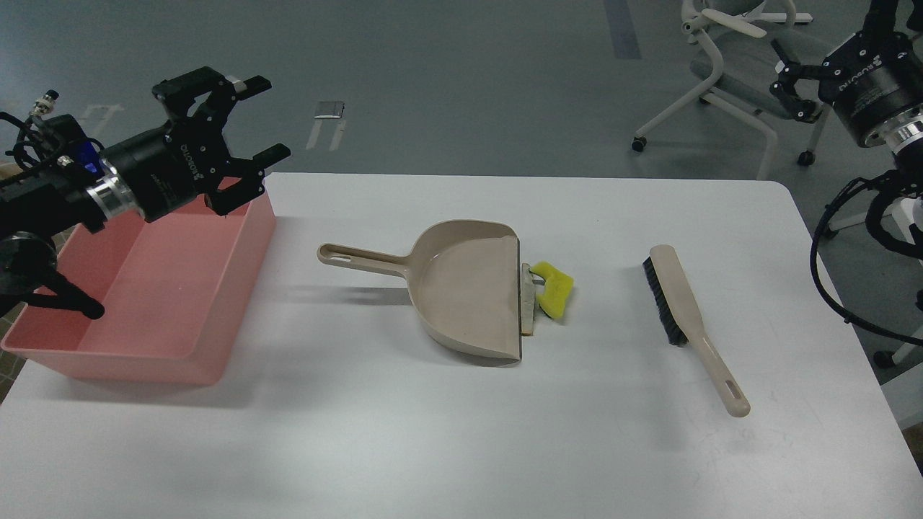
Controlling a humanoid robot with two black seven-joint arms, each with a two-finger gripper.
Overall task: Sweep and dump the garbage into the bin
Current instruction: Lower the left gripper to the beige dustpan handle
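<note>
The yellow sponge piece (554,287) lies on the white table (433,432), against the mouth of the beige dustpan (469,288). The white bread slice (528,303) stands on edge between the sponge and the dustpan lip. The pink bin (241,281) sits at the table's left edge. My left gripper (261,119) is open and empty, in the air above the bin's far right corner. My right gripper (787,78) is open and empty, high at the far right, off the table. A beige hand brush (685,310) lies right of the garbage.
The dustpan's long handle (360,258) points left toward the bin. The brush handle (725,382) points toward the front right. Office chairs (721,79) stand on the floor behind the table.
</note>
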